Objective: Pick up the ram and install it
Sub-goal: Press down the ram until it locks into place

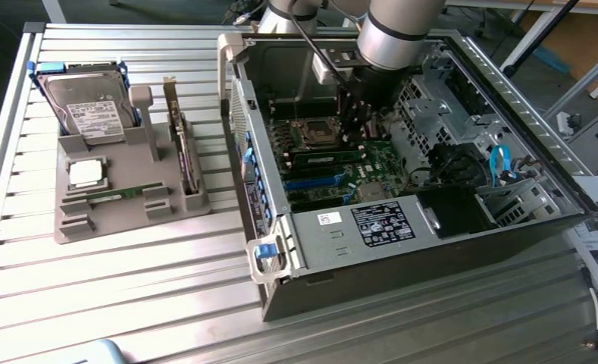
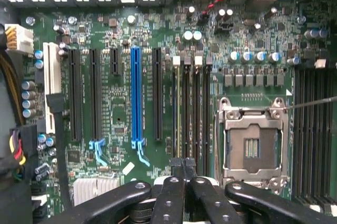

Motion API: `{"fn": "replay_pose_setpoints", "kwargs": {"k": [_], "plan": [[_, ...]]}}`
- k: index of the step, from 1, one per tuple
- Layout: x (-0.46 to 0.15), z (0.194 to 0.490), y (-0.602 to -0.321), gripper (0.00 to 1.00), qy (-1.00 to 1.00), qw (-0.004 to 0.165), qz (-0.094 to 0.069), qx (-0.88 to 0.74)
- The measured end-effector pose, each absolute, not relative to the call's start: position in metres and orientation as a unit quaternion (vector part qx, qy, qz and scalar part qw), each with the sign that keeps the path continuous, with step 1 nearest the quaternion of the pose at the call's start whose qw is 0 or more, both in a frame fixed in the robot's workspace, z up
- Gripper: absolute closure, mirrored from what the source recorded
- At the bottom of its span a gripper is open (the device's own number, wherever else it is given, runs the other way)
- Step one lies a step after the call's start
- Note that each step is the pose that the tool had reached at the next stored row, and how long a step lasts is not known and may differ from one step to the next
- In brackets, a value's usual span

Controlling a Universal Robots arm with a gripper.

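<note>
Gripper [image 2: 183,174] fingers are shut tight, down inside the open computer case [image 1: 278,250], right above the memory slots [image 2: 190,103] beside the empty processor socket [image 2: 253,145]. One ram stick [image 1: 329,158] seems to sit in the motherboard [image 1: 380,163] there. Farther off, on the worktop [image 1: 126,288], another ram stick [image 1: 117,195] lies in the grey holder [image 1: 126,220], kept steady for picking.

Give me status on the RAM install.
Done: one ram stands at the motherboard's memory slots. In hand: the shut hand sits right over it, inside the case. Left: full seating can't be confirmed; a like stick lies in the tray.
</note>
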State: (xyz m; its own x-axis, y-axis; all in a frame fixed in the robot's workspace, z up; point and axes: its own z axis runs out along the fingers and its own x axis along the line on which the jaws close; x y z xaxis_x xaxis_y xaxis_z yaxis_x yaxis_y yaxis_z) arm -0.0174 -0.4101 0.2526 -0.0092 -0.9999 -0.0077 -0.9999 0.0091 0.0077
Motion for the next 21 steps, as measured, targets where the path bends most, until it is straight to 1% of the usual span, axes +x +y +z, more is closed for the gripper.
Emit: {"fn": "replay_pose_setpoints", "kwargs": {"k": [21], "plan": [[-0.029,0.253,-0.41,0.89,0.71,0.0,0.005,-0.704]]}}
